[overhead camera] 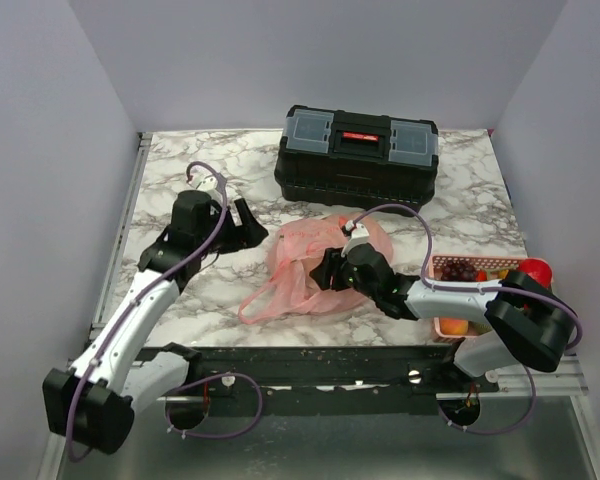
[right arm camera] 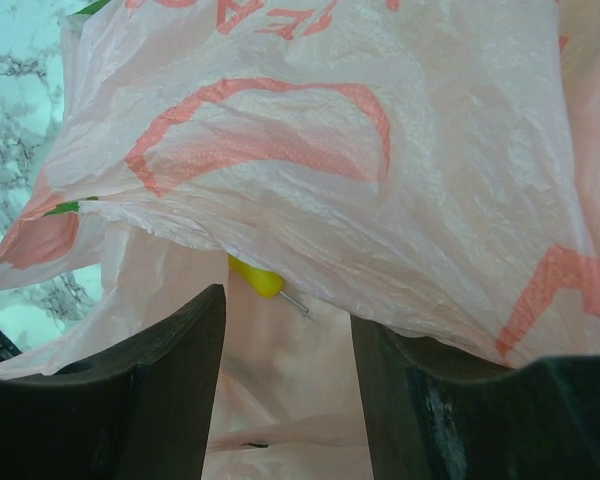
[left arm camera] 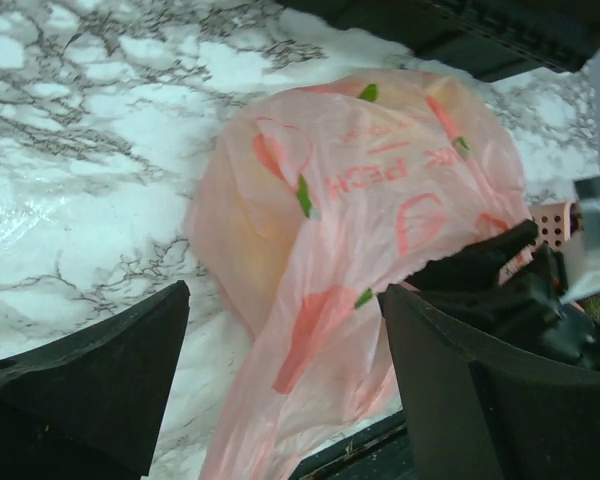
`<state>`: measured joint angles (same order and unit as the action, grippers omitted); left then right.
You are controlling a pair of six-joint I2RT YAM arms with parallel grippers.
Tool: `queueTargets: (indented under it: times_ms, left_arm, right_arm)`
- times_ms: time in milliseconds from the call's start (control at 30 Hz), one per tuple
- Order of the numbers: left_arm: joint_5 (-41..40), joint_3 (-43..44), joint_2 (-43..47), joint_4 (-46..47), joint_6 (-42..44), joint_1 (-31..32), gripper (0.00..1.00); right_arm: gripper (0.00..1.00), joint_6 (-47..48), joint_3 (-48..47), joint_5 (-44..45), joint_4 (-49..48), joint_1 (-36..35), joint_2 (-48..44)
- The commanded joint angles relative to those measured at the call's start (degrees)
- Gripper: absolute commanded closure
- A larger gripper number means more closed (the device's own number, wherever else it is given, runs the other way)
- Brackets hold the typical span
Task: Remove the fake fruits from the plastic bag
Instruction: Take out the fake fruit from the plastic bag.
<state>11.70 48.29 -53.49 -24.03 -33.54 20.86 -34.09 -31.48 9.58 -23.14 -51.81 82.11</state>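
The pink bag [overhead camera: 302,278] lies crumpled in front of the toolbox [overhead camera: 358,160]. The right gripper [right arm camera: 285,310], fingers apart, pokes under its edge, where a yellow tool handle [right arm camera: 254,277] peeks out. The left gripper [left arm camera: 285,295] gapes wide beside the bag, holding nothing.

A white tabletop [overhead camera: 180,170] veined with grey marble pattern fills the middle of the top view. Plain pale lilac-grey walls close it in: a back wall [overhead camera: 310,60] across the top of the frame, a left wall [overhead camera: 40,150] and a right wall [overhead camera: 570,130] slanting down the sides. A thin metal rail [overhead camera: 120,240] edges the table's left side, a black bar [overhead camera: 320,365] runs along its near edge, and a dull grey metal surface [overhead camera: 360,440] lies along the bottom. The light is soft and even
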Motion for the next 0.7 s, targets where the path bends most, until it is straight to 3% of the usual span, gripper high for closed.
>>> queueTargets:
  times_ms: [0, 167, 300, 433, 667]
  left_arm:
    - [5.5, 4.6, -10.2, -1.4, 0.4, -5.1, 0.23]
    - [13.9, 9.9, -23.8, -1.3, 0.2, -6.5, 0.35]
    - [14.9, 13.3, -30.8, -2.8, -0.1, -6.6, 0.42]
    - [13.3, 16.7, -37.8, -4.9, -0.6, -7.1, 0.43]
    - [20.6, 19.7, -47.9, -5.3, -2.7, -8.2, 0.45]
  right_arm:
    - [0.44, -0.7, -0.8, -0.4, -1.2, -0.5, 1.0]
    - [0.44, -0.8, -2.2, 0.9, -0.4, -0.5, 1.0]
    - [0.44, -0.9, -3.2, 1.0, 0.5, -0.5, 1.5]
    - [0.44, -1.2, -3.4, 0.8, -0.4, -0.5, 2.1]
    - [0.43, -1.6, -5.1, -0.2, -0.7, -0.5, 4.4]
